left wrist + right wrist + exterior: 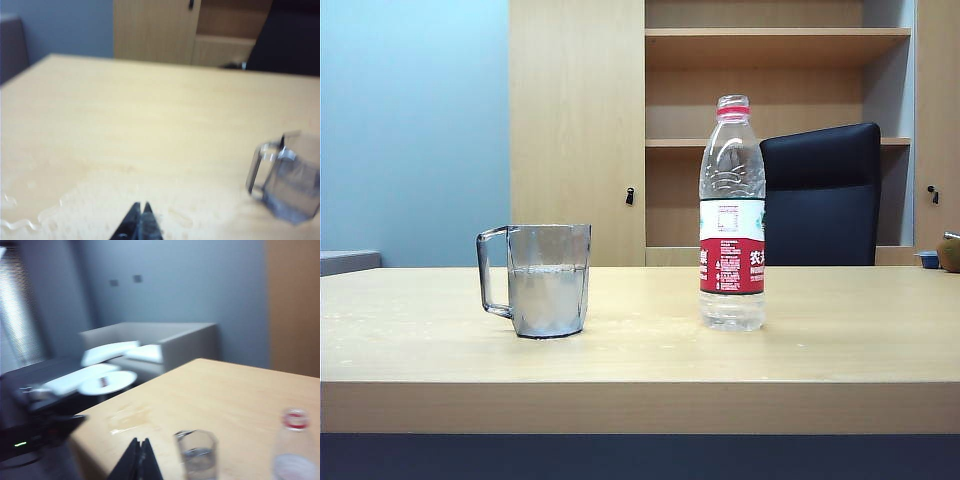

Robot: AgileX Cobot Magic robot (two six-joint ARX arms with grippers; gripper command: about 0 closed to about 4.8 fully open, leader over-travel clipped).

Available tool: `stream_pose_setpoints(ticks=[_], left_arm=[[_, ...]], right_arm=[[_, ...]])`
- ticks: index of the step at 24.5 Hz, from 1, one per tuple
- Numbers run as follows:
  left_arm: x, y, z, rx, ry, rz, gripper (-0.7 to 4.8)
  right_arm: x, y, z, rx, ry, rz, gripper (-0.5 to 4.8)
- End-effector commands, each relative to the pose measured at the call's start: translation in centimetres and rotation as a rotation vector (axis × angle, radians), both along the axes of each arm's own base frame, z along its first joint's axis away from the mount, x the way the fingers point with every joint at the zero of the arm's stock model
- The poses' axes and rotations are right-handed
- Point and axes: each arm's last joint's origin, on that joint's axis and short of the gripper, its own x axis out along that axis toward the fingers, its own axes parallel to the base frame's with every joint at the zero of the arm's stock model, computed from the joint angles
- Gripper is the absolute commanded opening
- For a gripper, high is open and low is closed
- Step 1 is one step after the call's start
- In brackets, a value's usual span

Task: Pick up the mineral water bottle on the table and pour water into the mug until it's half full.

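The tall clear plastic mineral water bottle (732,215), with its red neck ring and white-and-red label, stands upright and uncapped on the wide light wood-grain desk (640,360), to the right of centre in the exterior view. The clear grey-tinted faceted mug (545,280) with the angular handle stands well apart from it on the left, its handle turned away from the bottle. Clear water (549,298) fills the mug to roughly the middle of its height, so the pouring looks done and the half-full target looks met. The bottle holds only a little water at its base.

Neither arm shows in the exterior view. The left end effector (141,207) hangs above the desk with its 2 fingers pressed together and nothing between them; the mug (287,180) sits off to one side of it. A shallow spill (60,205) of clear liquid spreads on the wood near that end effector, so some water seems to have missed the mug. The right end effector (140,445) is likewise pressed shut and empty, raised over the desk edge with the mug (197,455) and the bottle (296,450) both beyond it and untouched.

By my reading the task is essentially complete: bottle set down, mug half full, both end effectors clear of everything. Little remains beyond parking the arms.
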Motion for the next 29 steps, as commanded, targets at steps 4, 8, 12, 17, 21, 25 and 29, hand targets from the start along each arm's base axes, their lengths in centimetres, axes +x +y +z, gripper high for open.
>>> stream_pose_setpoints(ticks=[4,8,12,17,21,25,29], left_arm=[[0.5,0.0,-2.0,-0.008,0.019,0.000,-0.05],[0.5,0.0,-3.0,-0.008,0.113,0.003,-0.05],[0.4,0.0,-3.2,-0.012,0.138,-0.004,-0.05],[0.4,0.0,-3.2,-0.012,0.138,-0.002,-0.05],[0.4,0.0,-3.2,-0.012,0.138,-0.002,-0.05],[0.4,0.0,-3.2,-0.012,0.138,-0.002,-0.05],[0.4,0.0,-3.2,-0.012,0.138,-0.002,-0.05]], right_arm=[[-0.7,-0.4,-1.4,-0.113,0.061,0.096,-0.06],[-0.6,-0.4,-2.6,-0.223,0.137,0.089,-0.06],[-0.6,-0.4,-3.3,-0.280,0.177,0.088,-0.06],[-0.7,-0.5,-3.7,-0.314,0.200,0.088,-0.06],[-0.7,-0.5,-3.7,-0.320,0.201,0.088,-0.05],[-0.4,-0.7,-3.0,-0.380,0.036,0.012,-0.06],[0.4,-1.2,-2.6,-0.321,-0.112,-0.103,-0.06]])
